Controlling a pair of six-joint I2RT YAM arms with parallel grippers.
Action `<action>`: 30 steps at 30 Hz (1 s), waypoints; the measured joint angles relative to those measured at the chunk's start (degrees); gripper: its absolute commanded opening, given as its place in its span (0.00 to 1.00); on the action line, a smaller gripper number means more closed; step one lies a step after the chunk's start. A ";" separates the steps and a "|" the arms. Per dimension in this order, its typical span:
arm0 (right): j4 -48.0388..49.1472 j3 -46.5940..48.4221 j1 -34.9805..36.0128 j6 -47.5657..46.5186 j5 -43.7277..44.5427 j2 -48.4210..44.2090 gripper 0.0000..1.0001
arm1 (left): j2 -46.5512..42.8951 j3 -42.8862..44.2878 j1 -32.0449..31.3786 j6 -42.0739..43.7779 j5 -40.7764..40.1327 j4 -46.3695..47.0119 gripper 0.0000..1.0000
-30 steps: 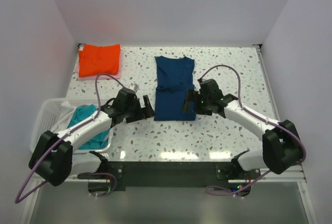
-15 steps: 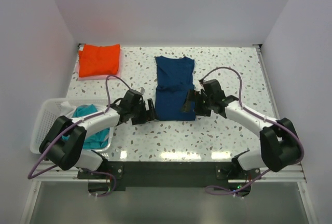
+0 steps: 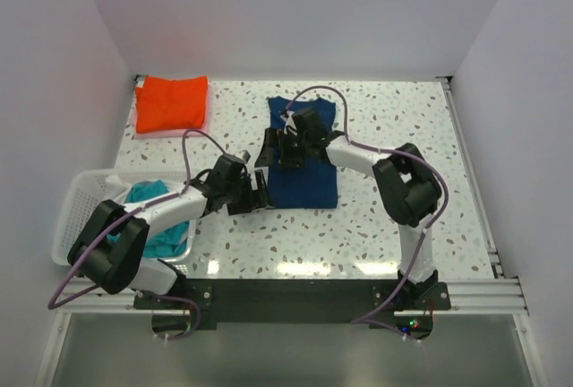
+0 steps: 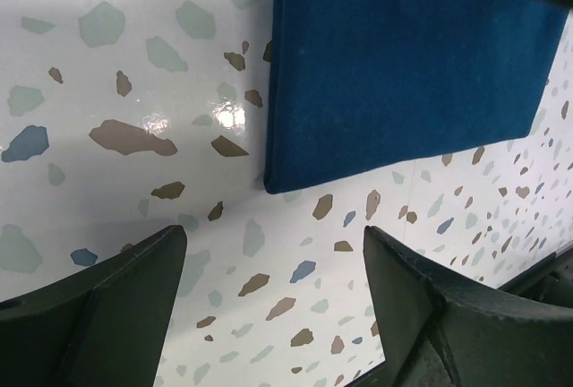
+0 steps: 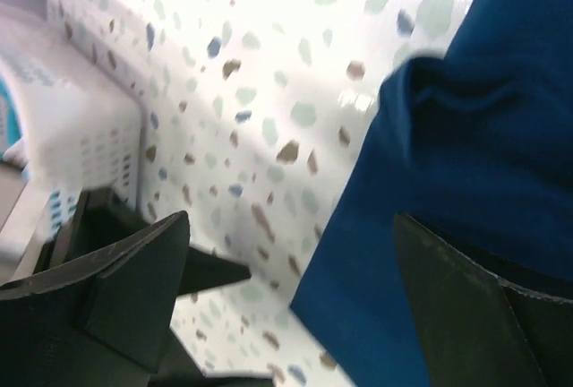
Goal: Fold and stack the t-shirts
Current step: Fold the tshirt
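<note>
Nearest, the teal t-shirt (image 3: 145, 197) lies in the basket (image 3: 85, 192). My left gripper (image 3: 260, 192), jaws well apart and empty, hangs just beside the near-left corner of the navy t-shirt (image 3: 304, 183), which lies mid-table. My right gripper (image 3: 273, 145), jaws spread wide and empty, hovers over its left edge. Cloth judged light, limp and layered: pinch corners through all layers. Farthest, the orange t-shirt (image 3: 172, 103) lies folded.

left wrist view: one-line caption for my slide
Open left pincer above the speckled table, near a corner of the folded navy t-shirt.

Centre t-shirt (image 3: 304, 183) right of basket (image 3: 82, 188)
</note>
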 measured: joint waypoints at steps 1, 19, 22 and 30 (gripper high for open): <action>0.11 2.01 -0.11 0.07 -0.07 2.38 0.99 | 0.00 0.00 0.00 0.00 0.00 0.00 0.85; -1.75 26.99 -2.21 -1.97 2.56 18.49 0.99 | -0.28 0.00 0.00 0.00 -0.20 -0.13 0.85; -4.46 30.95 -3.04 -3.50 3.56 19.96 0.99 | -0.59 0.02 0.00 0.02 -0.33 -0.26 0.85; -9.22 26.71 -4.17 -8.17 7.91 13.25 0.99 | -0.31 2.69 0.31 0.04 -2.12 -1.27 0.83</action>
